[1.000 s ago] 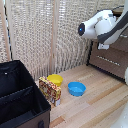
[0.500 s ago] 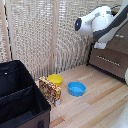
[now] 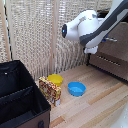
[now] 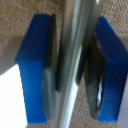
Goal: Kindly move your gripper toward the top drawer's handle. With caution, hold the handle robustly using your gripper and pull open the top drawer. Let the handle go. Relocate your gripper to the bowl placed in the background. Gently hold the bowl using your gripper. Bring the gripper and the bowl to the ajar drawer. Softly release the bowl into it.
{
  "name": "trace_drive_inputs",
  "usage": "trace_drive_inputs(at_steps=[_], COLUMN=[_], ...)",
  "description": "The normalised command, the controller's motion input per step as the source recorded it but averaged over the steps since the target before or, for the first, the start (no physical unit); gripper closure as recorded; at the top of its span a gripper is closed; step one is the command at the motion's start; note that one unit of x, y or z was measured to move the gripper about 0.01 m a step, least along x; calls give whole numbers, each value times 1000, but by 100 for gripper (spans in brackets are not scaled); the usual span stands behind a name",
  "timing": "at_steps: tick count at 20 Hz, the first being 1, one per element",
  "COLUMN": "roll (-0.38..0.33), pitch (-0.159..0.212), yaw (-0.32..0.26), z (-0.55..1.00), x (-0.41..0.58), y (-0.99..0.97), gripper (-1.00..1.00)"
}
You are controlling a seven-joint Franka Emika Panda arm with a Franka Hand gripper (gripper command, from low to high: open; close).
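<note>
In the wrist view my gripper has its blue pads on either side of the silver bar handle, pressed against it. In the exterior view the white arm reaches to the dark dresser at the exterior view's right, and its body hides the claw. The top drawer front shows behind the arm. The yellow bowl sits on the wooden floor by the blinds, apart from the arm.
A blue bowl sits right of the yellow one. A patterned box stands beside a large black case at the exterior view's left. Bamboo blinds form the back. A lower drawer is below.
The arm has shifted toward the exterior view's left, drawing the top drawer out. The bowls and the box have not moved.
</note>
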Motion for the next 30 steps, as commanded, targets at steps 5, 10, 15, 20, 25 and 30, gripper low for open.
trace_drive_inputs(at_steps=[5, 10, 15, 20, 25, 30], roll=[-6, 71, 96, 109, 328, 375], pitch=[2, 0, 15, 24, 0, 0], yaw=[0, 0, -2, -11, -72, -121], z=[-3, 0, 0, 15, 54, 0], x=[91, 222, 187, 178, 247, 218], y=[88, 165, 249, 461, 482, 347], gripper=[-100, -100, -100, -100, -100, -100])
